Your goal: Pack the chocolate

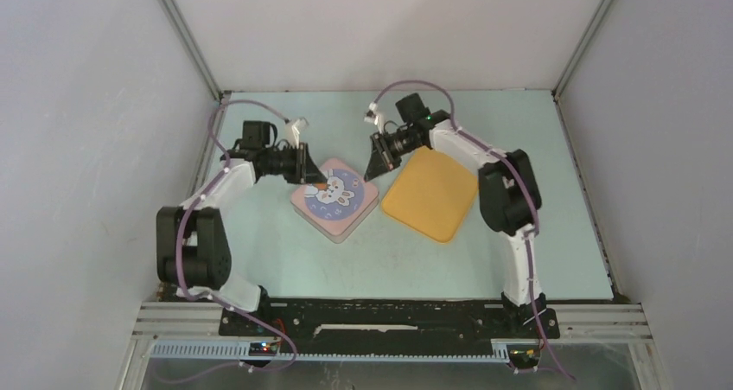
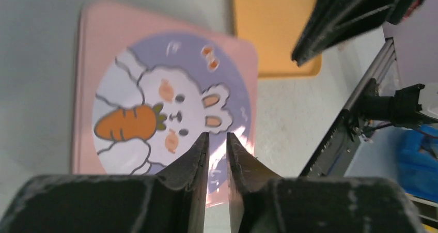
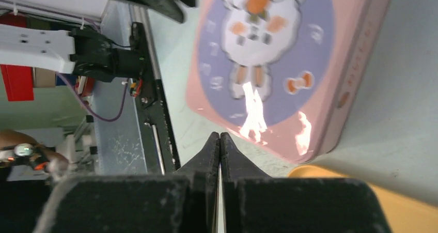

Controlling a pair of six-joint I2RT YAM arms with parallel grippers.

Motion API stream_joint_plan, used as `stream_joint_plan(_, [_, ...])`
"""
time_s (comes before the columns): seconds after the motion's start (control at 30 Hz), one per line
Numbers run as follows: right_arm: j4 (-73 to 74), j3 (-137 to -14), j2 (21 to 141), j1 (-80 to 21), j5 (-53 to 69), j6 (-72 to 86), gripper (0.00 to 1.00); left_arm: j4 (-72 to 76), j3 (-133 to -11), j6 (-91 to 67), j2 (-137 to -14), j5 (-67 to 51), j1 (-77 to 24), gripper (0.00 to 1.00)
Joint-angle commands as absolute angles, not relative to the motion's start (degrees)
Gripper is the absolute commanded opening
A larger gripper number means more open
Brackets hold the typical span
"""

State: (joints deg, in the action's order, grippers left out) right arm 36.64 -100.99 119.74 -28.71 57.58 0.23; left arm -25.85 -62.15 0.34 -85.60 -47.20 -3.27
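No chocolate shows in any view. A closed pink square tin [image 1: 334,198] with a rabbit and carrot picture on its lid lies at the middle of the table. It also shows in the left wrist view [image 2: 111,31] and in the right wrist view [image 3: 335,62]. My left gripper [image 1: 309,179] hovers over the tin's far left corner, its jaws a narrow gap apart and empty [image 2: 217,136]. My right gripper [image 1: 372,172] hangs at the tin's far right corner, shut and empty [image 3: 220,135].
An orange flat tray [image 1: 430,194] lies just right of the tin, under the right arm, and also shows in the left wrist view [image 2: 274,26] and the right wrist view [image 3: 413,202]. Grey walls close in the pale green table [image 1: 285,260].
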Motion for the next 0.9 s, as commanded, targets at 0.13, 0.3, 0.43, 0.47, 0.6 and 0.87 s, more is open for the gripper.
stream_joint_plan(0.13, [38.2, -100.2, 135.3, -27.8, 60.1, 2.5, 0.00, -24.5, -57.7, -4.3, -99.0, -52.1, -0.2, 0.21])
stream_joint_plan(0.3, [38.6, -102.3, 129.3, -27.1, 62.3, 2.5, 0.00, -23.8, -61.6, -5.3, -97.7, -54.3, 1.6, 0.20])
stream_joint_plan(0.43, [39.5, -101.2, 121.8, -28.3, 61.2, 0.3, 0.00, -18.5, -66.2, -9.8, -96.1, -58.1, 1.6, 0.22])
stream_joint_plan(0.47, [39.3, -100.8, 120.4, -29.0, 61.3, 0.3, 0.00, -16.4, -67.2, -11.1, -96.2, -58.2, 1.6, 0.22])
stream_joint_plan(0.6, [38.2, -99.9, 118.2, -33.3, 63.1, -1.0, 0.00, -7.3, -70.2, -19.3, -100.6, -59.6, 1.5, 0.22])
stream_joint_plan(0.87, [36.2, -99.7, 127.5, -38.6, 65.4, 1.2, 0.00, 5.4, -69.9, -32.8, -113.5, -60.2, 0.8, 0.22])
